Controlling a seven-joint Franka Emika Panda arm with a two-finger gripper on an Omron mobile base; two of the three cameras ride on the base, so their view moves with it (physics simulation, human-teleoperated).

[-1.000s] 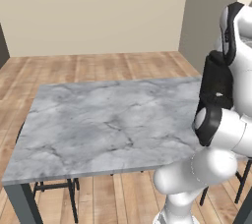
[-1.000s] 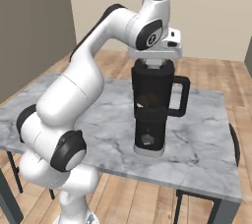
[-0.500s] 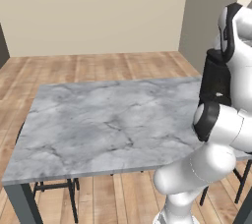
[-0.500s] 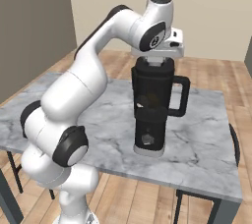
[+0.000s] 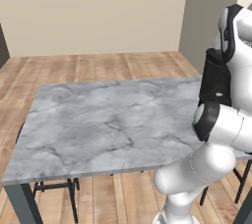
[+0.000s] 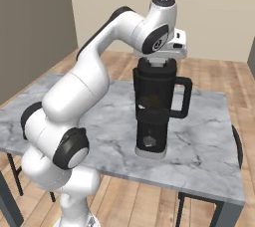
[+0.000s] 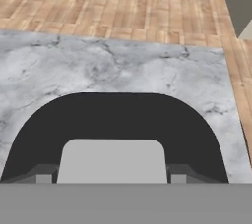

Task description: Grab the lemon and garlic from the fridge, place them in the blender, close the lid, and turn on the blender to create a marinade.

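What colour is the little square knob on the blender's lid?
Light grey knob on a black lid, best seen in the hand view.

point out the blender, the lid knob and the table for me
blender (image 6: 155,99): right base view, front of the black jug.
lid knob (image 7: 113,161): hand view, flat top of the light grey square.
table (image 5: 103,125): left base view, bare marble top.
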